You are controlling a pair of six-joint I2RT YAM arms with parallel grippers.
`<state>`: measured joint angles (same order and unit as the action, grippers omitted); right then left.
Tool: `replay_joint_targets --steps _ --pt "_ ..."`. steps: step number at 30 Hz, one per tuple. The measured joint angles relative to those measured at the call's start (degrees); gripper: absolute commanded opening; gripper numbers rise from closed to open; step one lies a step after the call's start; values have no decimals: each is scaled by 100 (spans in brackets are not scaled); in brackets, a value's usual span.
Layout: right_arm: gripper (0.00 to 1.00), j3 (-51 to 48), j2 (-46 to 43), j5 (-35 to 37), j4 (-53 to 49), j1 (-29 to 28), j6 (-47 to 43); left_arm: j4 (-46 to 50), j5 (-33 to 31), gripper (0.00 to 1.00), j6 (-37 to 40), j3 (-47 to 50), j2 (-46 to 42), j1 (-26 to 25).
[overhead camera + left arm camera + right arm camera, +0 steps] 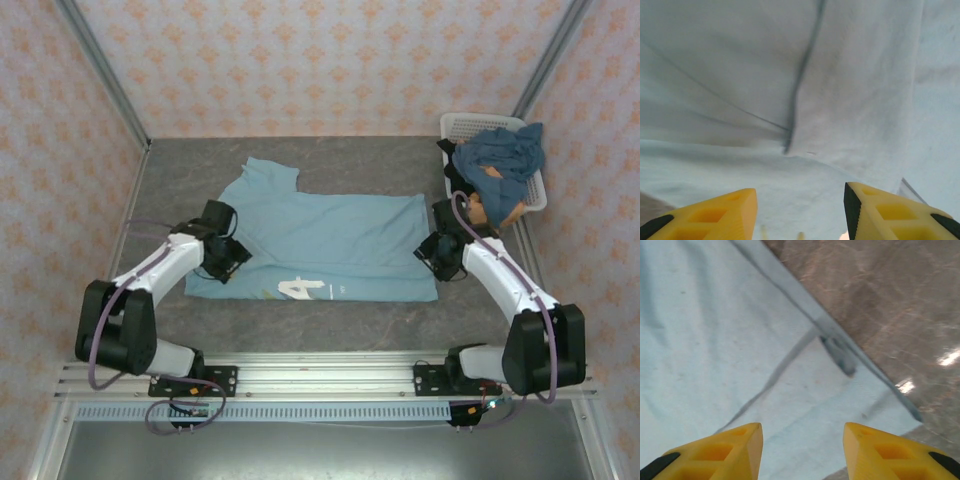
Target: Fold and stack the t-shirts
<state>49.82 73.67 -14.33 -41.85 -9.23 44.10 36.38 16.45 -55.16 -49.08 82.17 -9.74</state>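
The left gripper (228, 258) and right gripper (440, 251) have jaws apart and empty, so they should probably pinch the sky-blue t-shirt (330, 235) at its 2 side edges evenly.

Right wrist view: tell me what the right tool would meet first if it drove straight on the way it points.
Most likely the light blue t-shirt, close to its folded corner: cloth lies between the open fingers of the right tool. How far off is unclear.
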Motion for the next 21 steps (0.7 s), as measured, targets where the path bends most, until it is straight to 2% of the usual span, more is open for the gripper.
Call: replay_joint_targets --steps 10,12,14,16,18,21 --pt "48 -72 46 -315 407 -11 28 -289 22 41 -24 -330 935 -68" --pt "48 -87 48 -339 428 -11 33 -291 -37 35 24 -442 1032 -68" --pt "47 -98 48 -356 437 -11 50 -291 -68 24 103 -564 1102 -66" --pt "46 -116 48 -356 444 -11 74 -308 -98 10 190 -686 1161 -66" --pt "42 -120 48 -352 444 -11 101 -330 -122 0 271 -769 1200 -66" --pt "36 -120 48 -330 439 -11 129 -326 -146 0 319 -846 1213 -68"
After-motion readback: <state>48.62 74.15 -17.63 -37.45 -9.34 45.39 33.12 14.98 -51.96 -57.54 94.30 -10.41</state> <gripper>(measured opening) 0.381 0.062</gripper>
